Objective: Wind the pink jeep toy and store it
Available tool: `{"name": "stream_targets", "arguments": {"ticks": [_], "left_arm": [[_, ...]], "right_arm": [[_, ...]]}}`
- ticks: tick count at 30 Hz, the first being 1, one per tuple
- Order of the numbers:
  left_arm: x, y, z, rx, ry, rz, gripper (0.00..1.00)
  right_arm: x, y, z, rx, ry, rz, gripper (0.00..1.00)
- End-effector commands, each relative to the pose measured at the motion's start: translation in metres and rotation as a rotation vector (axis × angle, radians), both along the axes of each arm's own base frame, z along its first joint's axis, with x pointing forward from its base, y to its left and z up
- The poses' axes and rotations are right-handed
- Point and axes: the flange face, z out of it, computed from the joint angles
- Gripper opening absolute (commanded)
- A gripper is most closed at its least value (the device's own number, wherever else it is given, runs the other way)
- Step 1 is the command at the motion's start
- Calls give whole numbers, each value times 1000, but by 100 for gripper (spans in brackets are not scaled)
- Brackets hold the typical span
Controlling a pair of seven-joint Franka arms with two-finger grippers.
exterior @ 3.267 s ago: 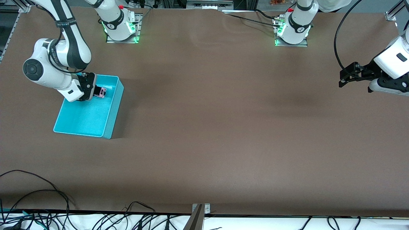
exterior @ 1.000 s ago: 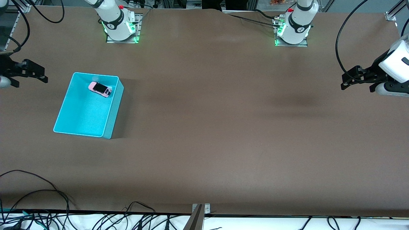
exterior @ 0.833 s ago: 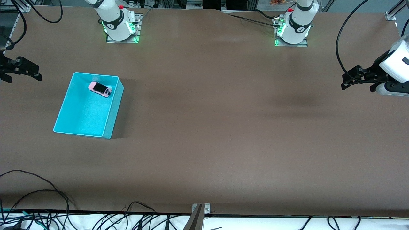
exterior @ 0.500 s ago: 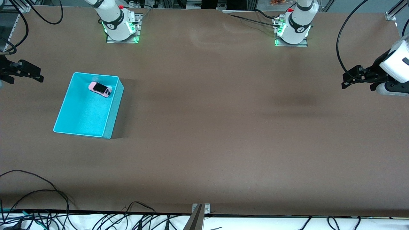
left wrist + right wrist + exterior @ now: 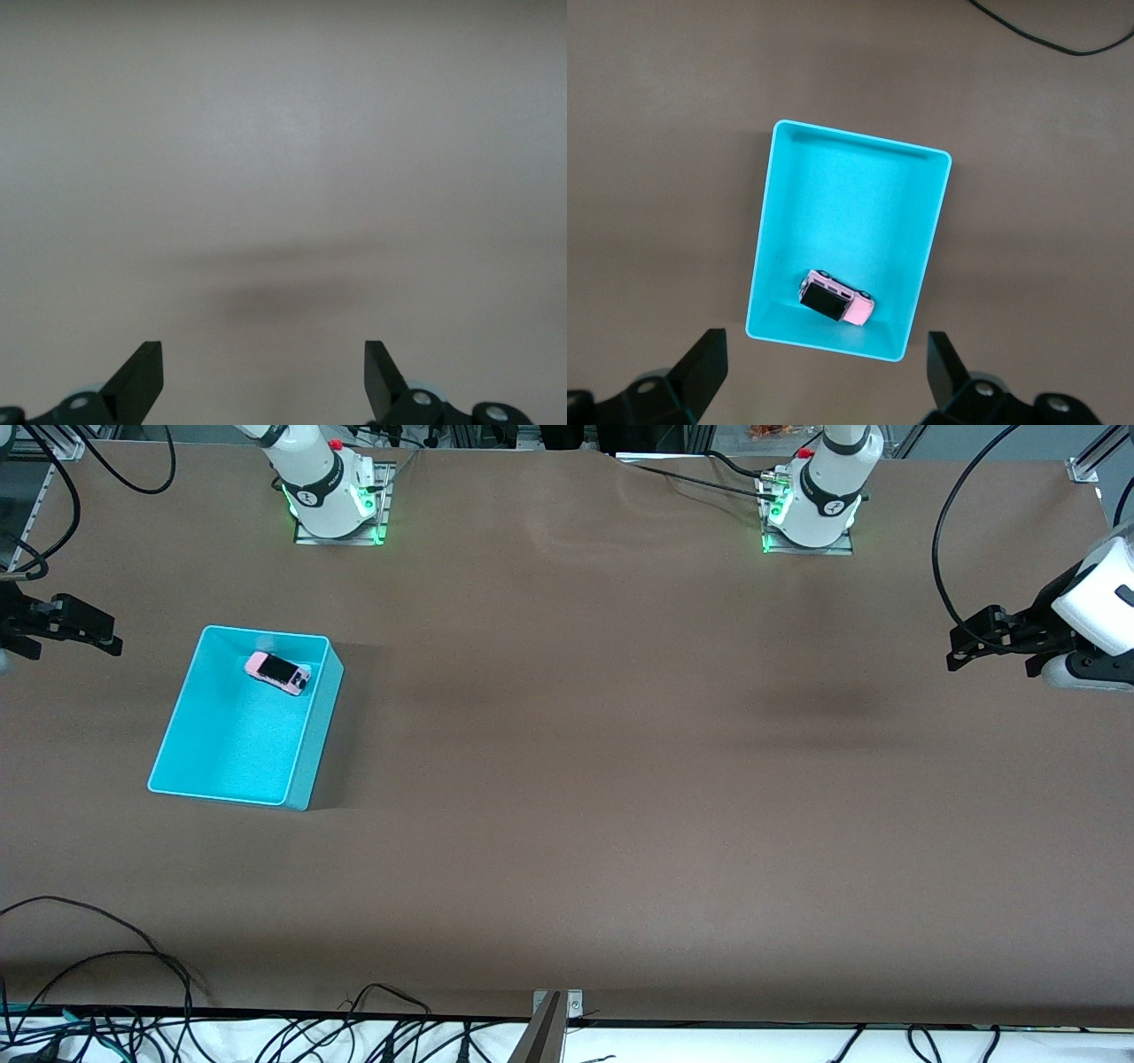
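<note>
Front view: the pink jeep toy (image 5: 277, 672) lies in the turquoise bin (image 5: 312, 726), in the part of it farthest from the front camera, close to the wall at the bin's 12 o'clock. My right gripper (image 5: 81, 623) hangs over bare table at the bin's 10 o'clock, jaws spread, holding nothing. My left gripper (image 5: 986, 638) waits over the left arm's end of the table, jaws spread, empty.

Left wrist view: my fingers (image 5: 142, 379) frame only bare table; no hazard here.

Right wrist view: the jeep (image 5: 835, 299) rests on its wheels near one end wall of the bin (image 5: 926, 274).

Risk, as I judge it: storing looks done. If the spring is wound, the jeep may roll against the wall, though the walls should contain it. Any return reach by me could nudge the bin.
</note>
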Motion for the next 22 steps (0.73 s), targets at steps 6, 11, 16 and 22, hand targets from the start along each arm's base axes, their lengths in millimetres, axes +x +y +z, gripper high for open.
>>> {"name": "stream_targets", "arguments": {"ticks": [6, 11, 16, 22], "left_arm": [[2, 5, 4, -17, 10, 1, 100], [1, 7, 3, -17, 13, 3, 100], [1, 9, 3, -17, 13, 4, 100], [2, 9, 3, -17, 11, 6, 100]], "right_arm": [[3, 4, 3, 29, 7, -16, 100], [3, 4, 3, 28, 7, -15, 100], [3, 4, 3, 28, 7, -15, 100], [3, 4, 3, 28, 7, -15, 100]]}}
